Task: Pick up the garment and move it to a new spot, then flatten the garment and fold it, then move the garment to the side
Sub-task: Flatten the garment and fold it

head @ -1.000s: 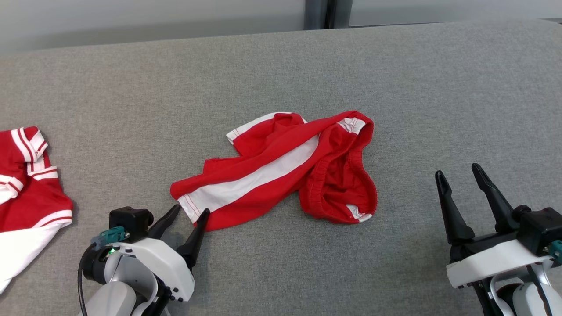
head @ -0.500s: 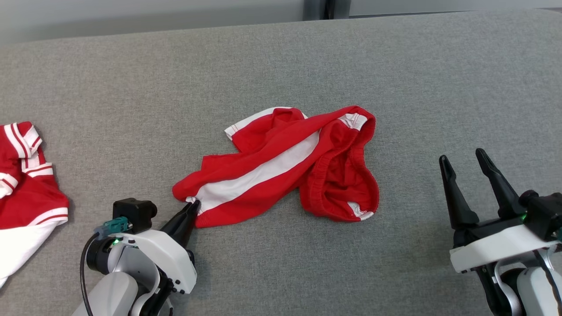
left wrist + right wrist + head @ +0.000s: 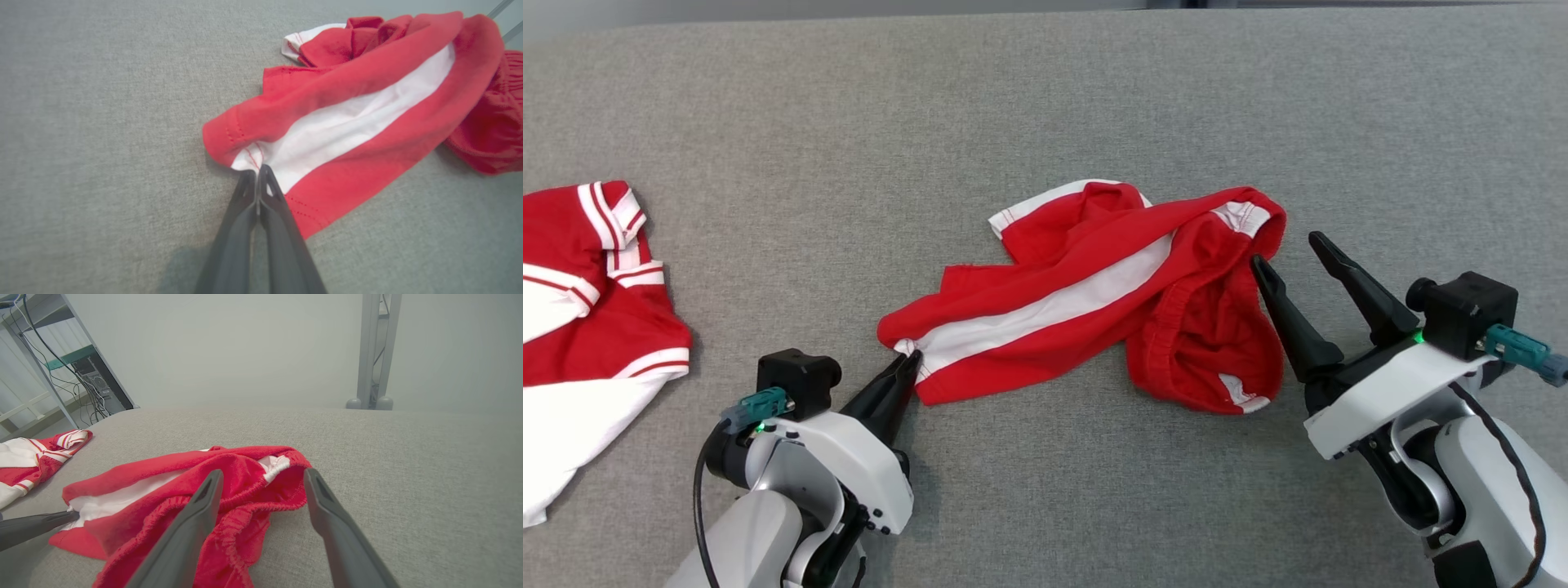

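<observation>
The garment (image 3: 1094,302) is a crumpled pair of red shorts with a white side stripe, lying mid-surface on the grey padded table (image 3: 1045,106). My left gripper (image 3: 913,359) is shut, its tips pinching the white hem corner at the garment's near-left end; the left wrist view shows the closed tips (image 3: 257,173) on the hem of the garment (image 3: 359,118). My right gripper (image 3: 1286,251) is open beside the elastic waistband at the right end. In the right wrist view its fingers (image 3: 263,473) straddle the waistband edge of the garment (image 3: 171,486), just above it.
A second red and white garment (image 3: 588,327) lies at the table's left edge, also seen far left as a striped garment (image 3: 36,455). Bare grey table surrounds the shorts. Beyond the far edge stand a metal post (image 3: 374,351) and a rack with cables (image 3: 81,371).
My left gripper has shut on the hem corner. My right gripper has moved in to the waistband, staying open. The camera has shifted, sliding the picture.
</observation>
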You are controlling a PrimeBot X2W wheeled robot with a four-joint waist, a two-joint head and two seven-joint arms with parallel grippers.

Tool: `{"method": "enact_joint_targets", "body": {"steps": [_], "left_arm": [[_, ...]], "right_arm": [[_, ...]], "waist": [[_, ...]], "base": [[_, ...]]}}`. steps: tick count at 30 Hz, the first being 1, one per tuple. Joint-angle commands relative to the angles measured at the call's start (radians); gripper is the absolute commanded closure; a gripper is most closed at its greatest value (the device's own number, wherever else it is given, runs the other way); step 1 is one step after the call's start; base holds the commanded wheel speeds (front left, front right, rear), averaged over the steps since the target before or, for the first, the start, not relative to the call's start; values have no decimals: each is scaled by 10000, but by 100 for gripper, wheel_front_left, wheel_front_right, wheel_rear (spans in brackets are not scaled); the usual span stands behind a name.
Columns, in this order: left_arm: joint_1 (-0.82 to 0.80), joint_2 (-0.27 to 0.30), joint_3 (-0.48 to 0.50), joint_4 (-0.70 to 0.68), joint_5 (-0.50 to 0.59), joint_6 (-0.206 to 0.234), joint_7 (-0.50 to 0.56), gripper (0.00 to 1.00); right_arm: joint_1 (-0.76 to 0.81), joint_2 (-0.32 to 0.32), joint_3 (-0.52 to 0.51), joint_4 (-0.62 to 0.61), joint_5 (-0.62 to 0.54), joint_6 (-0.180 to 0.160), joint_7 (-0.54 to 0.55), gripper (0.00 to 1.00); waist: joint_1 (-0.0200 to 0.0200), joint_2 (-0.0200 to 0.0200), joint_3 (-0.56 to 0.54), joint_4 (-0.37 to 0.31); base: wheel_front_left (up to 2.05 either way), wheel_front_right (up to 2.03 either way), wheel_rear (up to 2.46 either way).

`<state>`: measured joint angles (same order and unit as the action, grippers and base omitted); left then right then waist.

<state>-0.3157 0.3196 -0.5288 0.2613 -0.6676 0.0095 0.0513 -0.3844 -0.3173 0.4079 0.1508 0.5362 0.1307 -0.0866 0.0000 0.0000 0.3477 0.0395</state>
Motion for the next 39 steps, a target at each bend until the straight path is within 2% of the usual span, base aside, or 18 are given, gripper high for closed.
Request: {"method": "enact_joint_targets", "body": {"steps": [1,10,11,12,13,14,15,19,23,30,39], "left_arm": [[-135,-18,-20,-34,77,-15,-26,100],[-330,-89,-168,-103,238,3,-248,100],[-367,-77,-174,-117,280,19,-292,100],[-367,-77,-174,-117,280,19,-292,100],[-404,-70,-172,-140,300,37,-343,100],[-443,-63,-160,-161,332,59,-392,100],[-480,-64,-132,-196,353,73,-483,100],[-463,-14,74,-487,381,201,-911,100],[-444,189,378,-1071,273,322,-1069,100],[-486,921,1045,-2680,87,488,-917,100],[-999,1703,2051,-4999,165,1166,-544,100]], "right_arm": [[-252,-125,206,174,245,2,-32,0],[-1519,-470,1372,1334,1614,2,-352,0],[-1621,-462,1423,1431,1834,2,-425,26],[-1621,-462,1423,1431,1834,2,-425,26],[-1700,-479,1503,1496,1996,2,-480,64],[-1803,-547,1556,1584,2079,2,-550,96],[-1863,-571,1598,1688,2255,2,-605,100],[-2063,-810,1849,1738,2930,2,-948,100],[-1971,-1208,2048,1169,3888,2,-990,100],[-1950,-2311,2046,-507,5531,3,-995,100],[-2212,-3303,1615,-2520,7168,3,-1180,100]], "waist": [[0,0,127,158],[0,0,405,433],[0,0,423,452],[0,0,423,452],[0,0,441,467],[0,0,457,482],[0,0,470,495],[0,0,410,501],[0,0,210,467],[0,0,-331,270],[0,0,-1095,-44]], "base": [[0,0,0],[0,0,0],[0,0,0],[0,0,0],[0,0,0],[0,0,0],[0,0,0],[0,0,0],[0,0,0],[0,0,0],[0,0,0]]}}
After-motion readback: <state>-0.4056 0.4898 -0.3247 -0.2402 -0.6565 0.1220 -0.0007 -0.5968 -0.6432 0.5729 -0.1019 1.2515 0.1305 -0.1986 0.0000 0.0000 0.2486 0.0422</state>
